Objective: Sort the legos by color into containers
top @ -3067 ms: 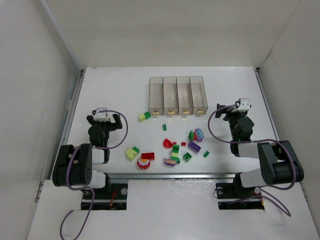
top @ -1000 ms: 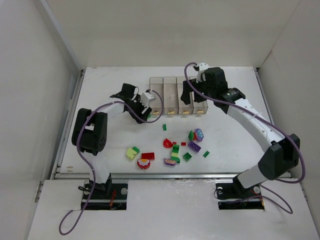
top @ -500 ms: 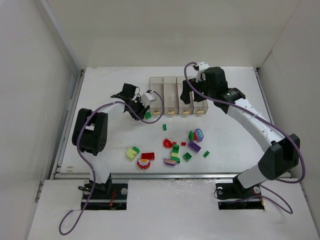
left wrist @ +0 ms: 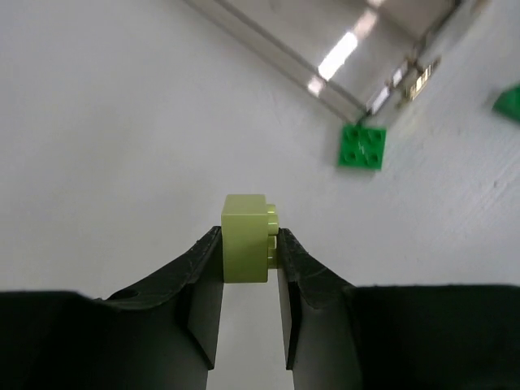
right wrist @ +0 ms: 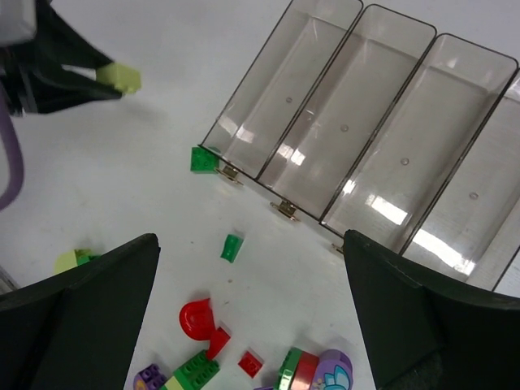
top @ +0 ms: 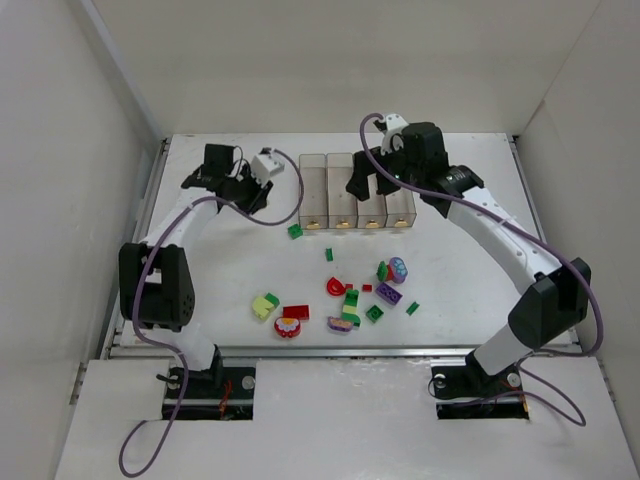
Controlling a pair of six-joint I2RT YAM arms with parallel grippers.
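Note:
My left gripper (left wrist: 248, 253) is shut on a small yellow-green brick (left wrist: 246, 237), held well above the table left of the containers (top: 313, 157). The same brick (right wrist: 122, 78) shows at the top left of the right wrist view. A flat green brick (left wrist: 362, 147) lies at the near left corner of the four clear bins (right wrist: 321, 89), which look empty. My right gripper (right wrist: 250, 244) hangs open, with nothing between its fingers, above the bins' near end (top: 367, 185). More legos lie in a loose cluster (top: 350, 300) in front.
The cluster holds a red rounded piece (top: 336, 287), a purple brick (top: 389, 293), a red brick (top: 296, 312) and a yellow-green and green piece (top: 265, 305). A small green piece (top: 328, 254) lies alone between the cluster and the bins. White walls enclose the table.
My left gripper shut on the yellow-green brick and carried it up and to the left, leaving the green brick by the bin corner. The right arm shifted slightly left.

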